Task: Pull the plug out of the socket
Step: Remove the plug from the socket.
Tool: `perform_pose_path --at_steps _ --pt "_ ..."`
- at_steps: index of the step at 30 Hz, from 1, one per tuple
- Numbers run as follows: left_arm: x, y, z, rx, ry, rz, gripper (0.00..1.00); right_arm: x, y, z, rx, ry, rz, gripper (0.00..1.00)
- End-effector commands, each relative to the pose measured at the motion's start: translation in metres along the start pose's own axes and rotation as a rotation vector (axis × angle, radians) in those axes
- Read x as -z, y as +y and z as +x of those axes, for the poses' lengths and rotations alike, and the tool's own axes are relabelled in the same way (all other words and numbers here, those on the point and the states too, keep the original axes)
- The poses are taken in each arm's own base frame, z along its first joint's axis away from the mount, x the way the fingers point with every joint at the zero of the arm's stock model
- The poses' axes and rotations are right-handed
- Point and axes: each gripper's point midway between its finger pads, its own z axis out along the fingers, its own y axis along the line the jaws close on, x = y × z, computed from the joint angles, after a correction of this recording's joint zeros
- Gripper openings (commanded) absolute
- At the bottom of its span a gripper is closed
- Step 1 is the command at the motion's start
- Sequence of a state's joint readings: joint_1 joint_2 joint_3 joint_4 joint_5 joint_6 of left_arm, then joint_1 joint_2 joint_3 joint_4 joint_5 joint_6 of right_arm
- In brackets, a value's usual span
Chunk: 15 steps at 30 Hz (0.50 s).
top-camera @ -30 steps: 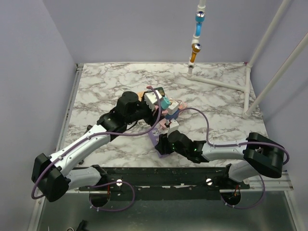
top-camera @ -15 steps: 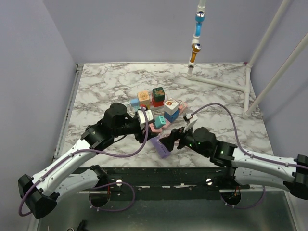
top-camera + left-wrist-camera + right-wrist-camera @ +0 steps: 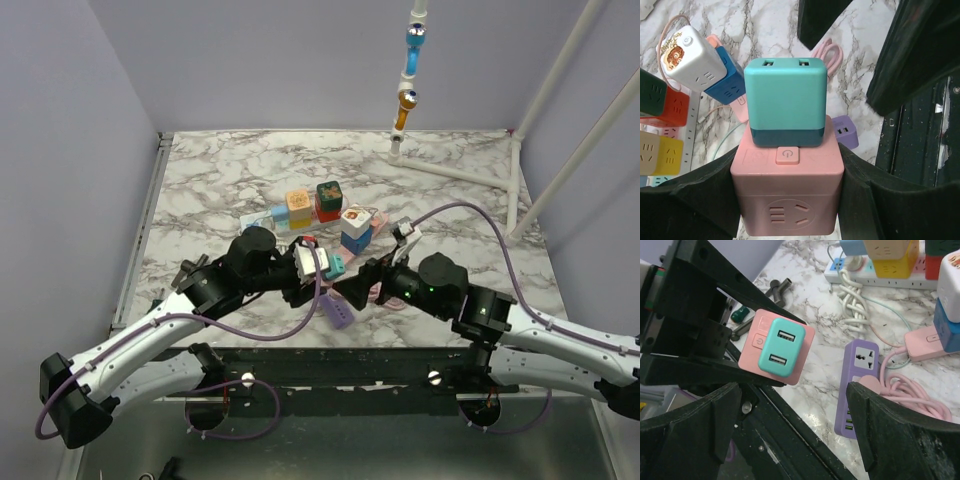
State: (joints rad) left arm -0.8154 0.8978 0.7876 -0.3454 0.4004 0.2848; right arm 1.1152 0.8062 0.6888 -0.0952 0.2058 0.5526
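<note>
Left gripper [image 3: 787,212]: fingers [image 3: 695,200] clamp the pink socket cube [image 3: 787,195] by its two side faces and hold it up off the marble table [image 3: 220,180]. The cube's power button and a three-pin outlet face the left wrist camera.

Teal plug [image 3: 786,102], a two-port USB block, is fully seated in the cube's far face with no visible gap at the joint. Its ports point at the right arm.

Below it on the table lies the purple power strip [image 3: 858,385], near the front edge. The white power strip [image 3: 875,277] with coloured cubes plugged into it lies further back.

Right gripper [image 3: 795,395]: fingers [image 3: 900,440] spread wide and lined up facing the plug's port face. They hold nothing and touch neither plug nor cube; the plug sits ahead of the tips.

To the right of that, the pink cable coil [image 3: 912,390] lies beside the purple strip. A white cube on a blue cube [image 3: 700,60] stands behind it.
</note>
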Motion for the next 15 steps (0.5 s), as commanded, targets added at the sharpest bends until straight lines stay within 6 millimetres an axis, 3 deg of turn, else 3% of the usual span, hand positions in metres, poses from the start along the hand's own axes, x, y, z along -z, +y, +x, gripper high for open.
perform_pose_path --at_steps 1,7,15 --pt "-0.002 0.006 -0.005 -0.068 -0.027 -0.051 0.00 -0.015 0.012 0.000 -0.026 0.029 -0.022 0.95" --pt "-0.002 0.005 -0.003 -0.098 -0.029 -0.057 0.00 -0.033 0.019 0.000 -0.048 0.039 -0.030 0.92" --pt "-0.005 0.001 0.004 -0.101 -0.027 -0.053 0.00 -0.051 0.022 0.006 -0.060 0.046 -0.035 0.79"
